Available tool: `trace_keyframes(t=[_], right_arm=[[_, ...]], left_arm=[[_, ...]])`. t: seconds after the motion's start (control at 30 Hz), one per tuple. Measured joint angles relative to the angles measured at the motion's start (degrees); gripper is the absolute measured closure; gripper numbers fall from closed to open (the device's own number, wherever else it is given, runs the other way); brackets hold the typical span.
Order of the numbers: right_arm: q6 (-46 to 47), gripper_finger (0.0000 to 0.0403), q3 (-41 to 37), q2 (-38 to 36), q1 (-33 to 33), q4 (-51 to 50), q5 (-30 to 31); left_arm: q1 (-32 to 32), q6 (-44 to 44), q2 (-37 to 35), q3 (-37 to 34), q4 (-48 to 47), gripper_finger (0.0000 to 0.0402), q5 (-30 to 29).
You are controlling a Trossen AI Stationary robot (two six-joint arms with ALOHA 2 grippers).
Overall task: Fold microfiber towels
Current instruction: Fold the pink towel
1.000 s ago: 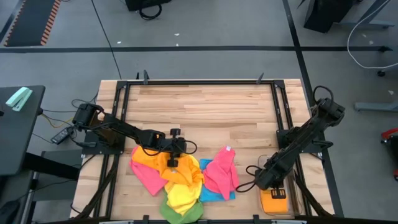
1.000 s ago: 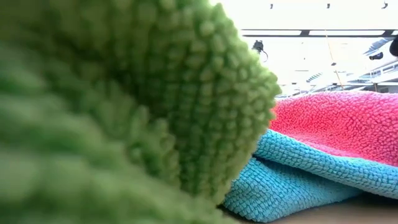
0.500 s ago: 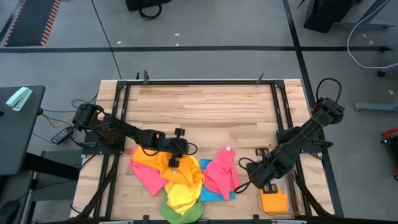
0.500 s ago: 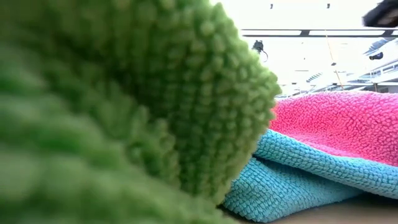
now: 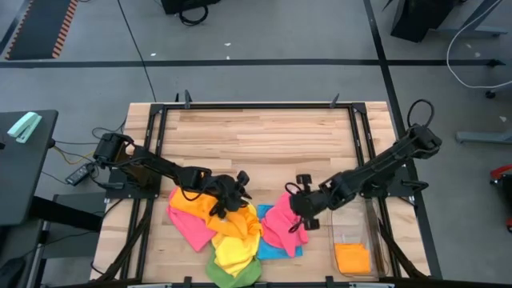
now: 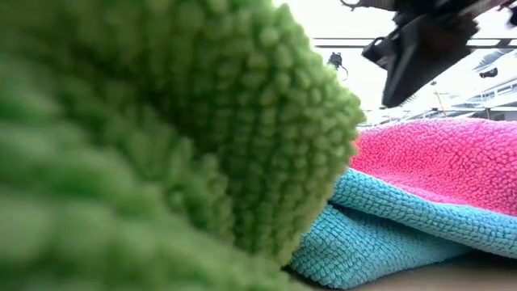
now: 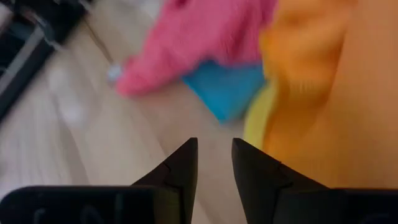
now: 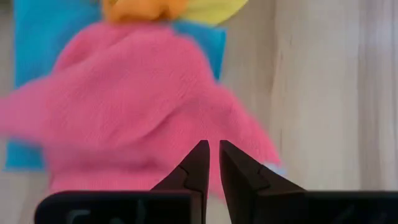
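Observation:
A heap of microfiber towels lies near the table's front edge: an orange one, a pink one, a yellow one, a green one, a blue one and a second pink one lying on the blue. My left gripper hovers over the orange towel's far right corner, open, with bare table between its fingers. My right gripper hangs over the right pink towel, shut and holding nothing. In the low view the green towel fills most of the picture.
A clear plastic bin stands at the near right with a folded orange towel in it. Bare wood spreads over the table's far half. Black frame rails run along the table's sides.
My right gripper has swung from above the bin toward the table's left and risen. It now hangs over the right pink towel, and the folded orange towel stays in the bin. My left gripper has rolled about its own axis and tipped up a little over the orange towel.

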Motion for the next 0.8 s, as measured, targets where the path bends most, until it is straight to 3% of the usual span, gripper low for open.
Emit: trace_keyframes(t=[0.1,0.23,0.4,0.57,0.7,0.8], right_arm=[[2.1,0.0358,-2.6,0.0,-2.8,2.3,2.6],[3.0,0.0335,-6.1,0.0,-6.7,1.8,-0.9],[-0.4,0.0261,-7.5,0.0,-10.2,2.3,-4.4],[3.8,0.0202,-8.9,1.8,-13.5,2.1,-5.9],[6.2,0.0185,-10.0,2.8,-15.2,1.9,-11.3],[6.6,0.0183,-11.2,2.8,-15.6,3.4,-11.7]], left_arm=[[0.1,-0.1,0.0,0.0,3.9,0.0294,0.0],[0.1,-0.1,0.0,0.0,4.5,0.0294,0.0],[1.6,-1.8,0.0,0.0,4.7,0.0294,0.1],[4.1,-2.5,0.0,0.0,6.1,0.0294,0.0],[5.6,-3.9,0.0,0.0,7.3,0.0294,0.0],[6.4,-5.1,0.0,0.0,7.3,0.0294,0.0]])
